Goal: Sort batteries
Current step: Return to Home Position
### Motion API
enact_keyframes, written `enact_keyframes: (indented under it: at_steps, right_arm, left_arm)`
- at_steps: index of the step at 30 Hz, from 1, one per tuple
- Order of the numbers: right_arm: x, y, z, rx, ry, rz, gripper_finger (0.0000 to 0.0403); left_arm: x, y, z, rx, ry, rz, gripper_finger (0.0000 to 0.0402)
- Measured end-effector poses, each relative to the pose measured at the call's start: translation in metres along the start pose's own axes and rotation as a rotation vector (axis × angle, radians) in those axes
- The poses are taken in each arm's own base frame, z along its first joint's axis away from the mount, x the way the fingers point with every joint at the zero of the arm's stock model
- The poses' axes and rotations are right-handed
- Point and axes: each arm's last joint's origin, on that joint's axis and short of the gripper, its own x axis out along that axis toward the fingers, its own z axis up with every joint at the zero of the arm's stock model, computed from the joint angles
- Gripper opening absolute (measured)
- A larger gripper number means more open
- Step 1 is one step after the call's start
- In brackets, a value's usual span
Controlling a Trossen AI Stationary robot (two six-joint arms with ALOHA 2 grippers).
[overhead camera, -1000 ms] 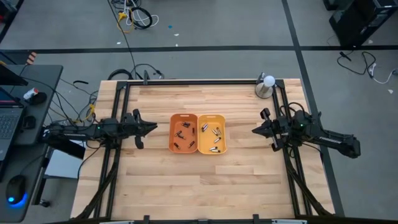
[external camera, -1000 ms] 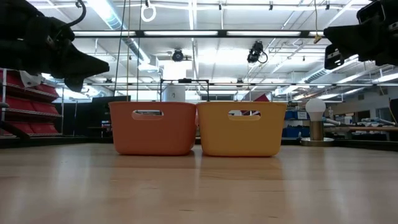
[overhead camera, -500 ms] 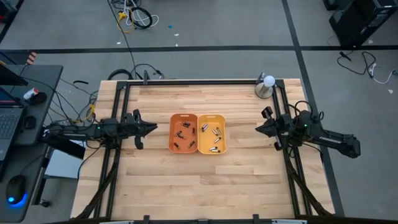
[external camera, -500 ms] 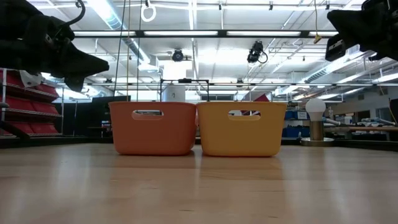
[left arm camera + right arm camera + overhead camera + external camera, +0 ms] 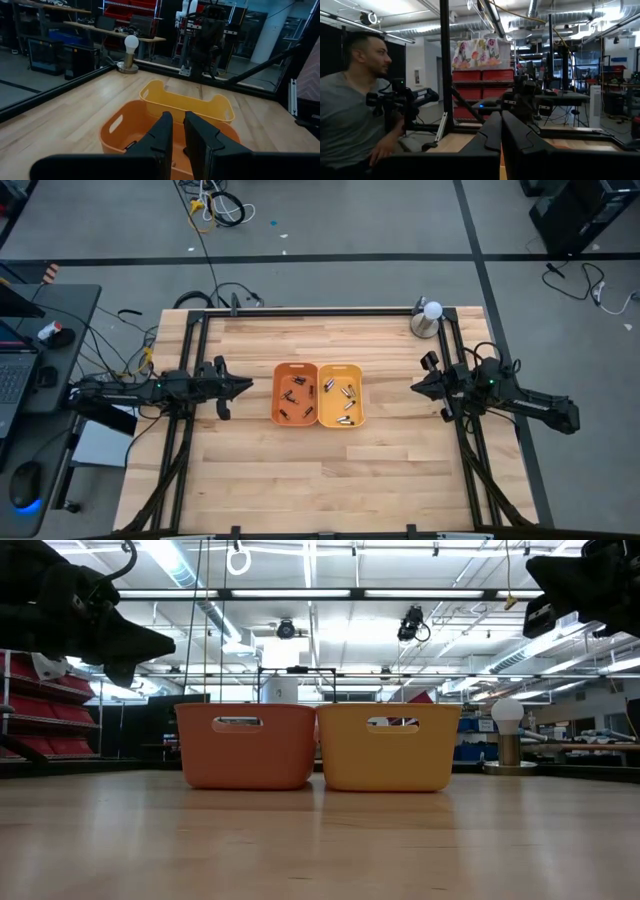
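In the middle of the high view, the dark batteries [image 5: 298, 386] lie in the orange bin [image 5: 276, 392] and the silver batteries [image 5: 347, 393] in the yellow bin [image 5: 362, 394] touching it on the right. None shows loose on the wooden table [image 5: 300, 470], so the sorting looks finished. The left gripper [image 5: 243, 385] at centre left and the right gripper [image 5: 414, 389] at centre right hang well apart from the bins, jaws clenched on nothing; only parking the arms seems left.
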Motion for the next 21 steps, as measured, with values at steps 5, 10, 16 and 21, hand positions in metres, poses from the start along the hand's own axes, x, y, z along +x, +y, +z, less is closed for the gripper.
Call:
enact_keyframes:
  at_steps: [5,10,16,21]
  right_arm:
    - [0.0000,0.0000,0.0000,0.000,0.000,0.000,0.0005]
    - [0.0000,0.0000,0.0000,0.000,0.000,0.000,0.0002]
    - [0.0000,0.0000,0.0000,0.000,0.000,0.000,0.0001]
    - [0.0000,0.0000,-0.0002,0.000,0.001,0.000,0.0005]
  left_arm:
    - [0.0000,0.0000,0.0000,0.000,0.000,0.000,0.0046]
    - [0.0000,0.0000,0.0000,0.000,0.000,0.000,0.0046]
    - [0.0000,0.0000,0.0000,0.000,0.000,0.000,0.0046]
    - [0.0000,0.0000,0.0001,0.000,-0.001,0.000,0.0046]
